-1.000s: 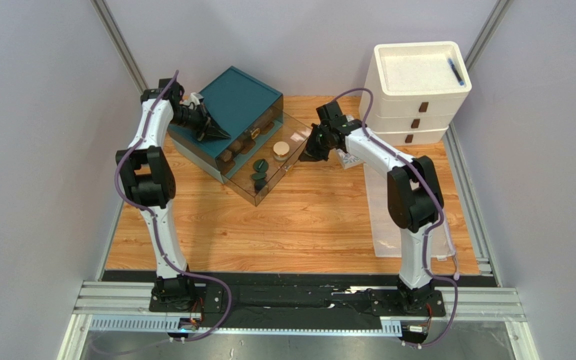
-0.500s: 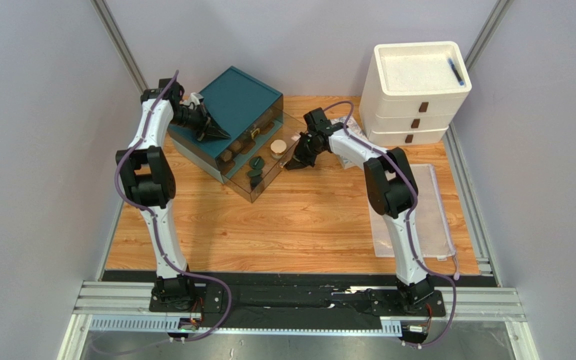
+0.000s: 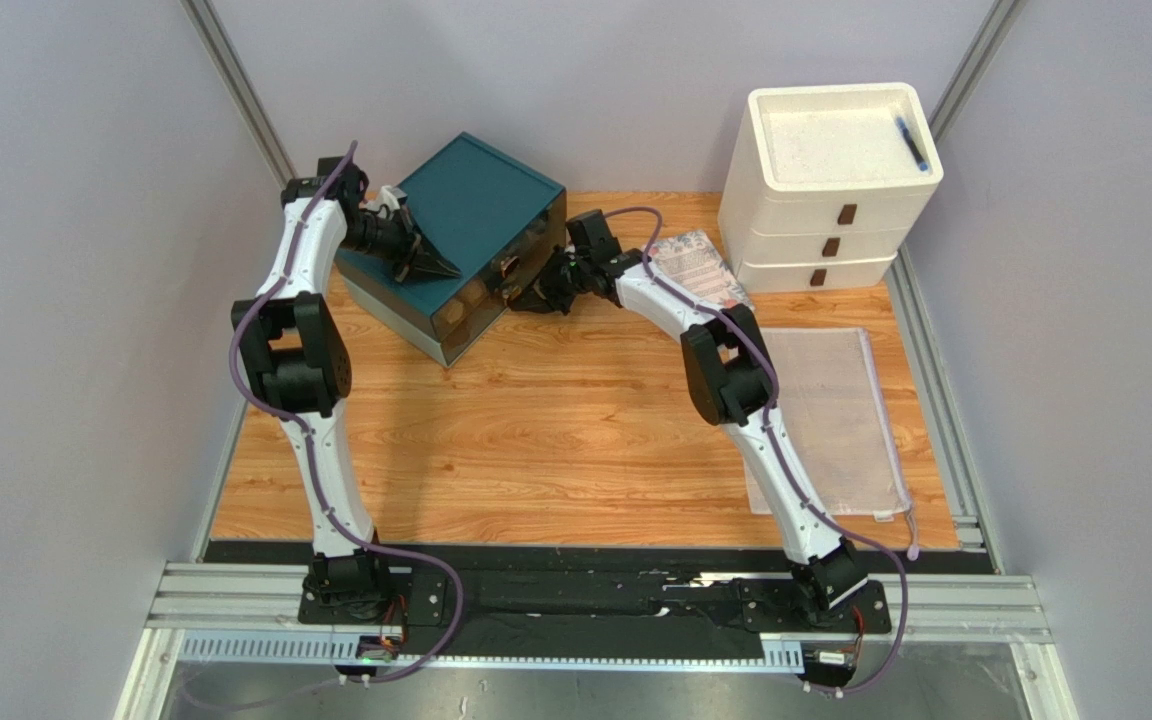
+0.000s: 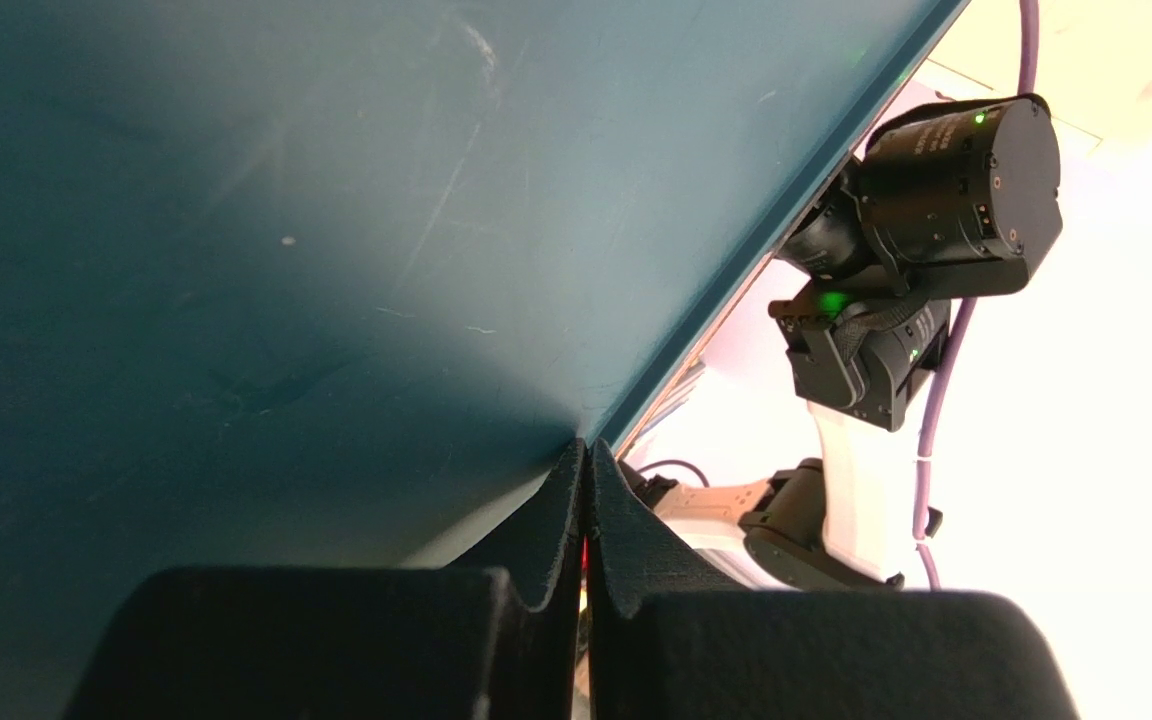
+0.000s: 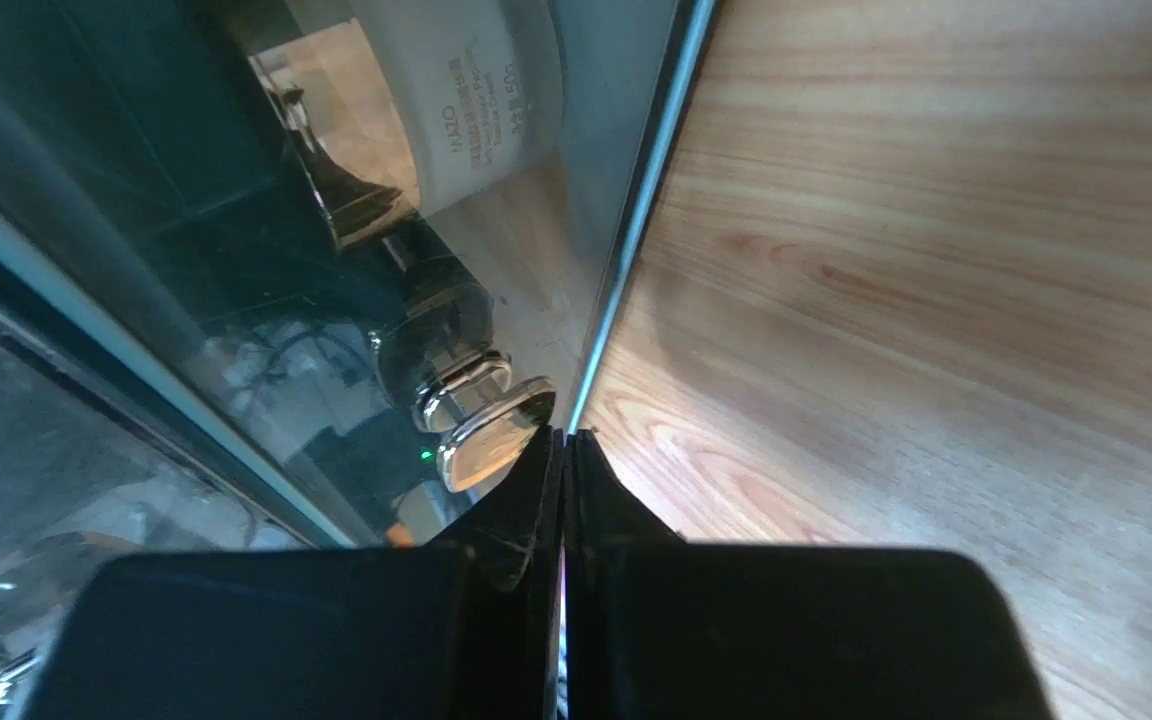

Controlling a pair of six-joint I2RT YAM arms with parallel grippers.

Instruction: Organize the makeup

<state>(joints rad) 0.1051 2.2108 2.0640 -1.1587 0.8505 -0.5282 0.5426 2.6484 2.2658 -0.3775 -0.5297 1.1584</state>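
Observation:
A teal organizer box (image 3: pixel 474 210) with a clear drawer stands at the back left. The makeup is inside it. Brown shapes show faintly through the clear front (image 3: pixel 456 317). A beige bottle (image 5: pixel 462 105) shows through the clear panel in the right wrist view. My left gripper (image 3: pixel 447 270) is shut, its tips resting on the teal top (image 4: pixel 312 225). My right gripper (image 3: pixel 525 296) is shut, its tips (image 5: pixel 564 438) against the drawer front's edge, beside a chrome handle (image 5: pixel 485 428). The drawer sits pushed in.
A white three-drawer unit (image 3: pixel 835 180) stands at the back right with a dark pen (image 3: pixel 913 143) on top. A flat patterned booklet (image 3: pixel 695 263) lies beside it. A clear mesh pouch (image 3: pixel 823 420) lies on the right of the wooden table (image 3: pixel 567 435).
My right gripper has moved left and pushed the clear drawer, with compacts and a round jar in it, back into the teal box. The left arm has not moved.

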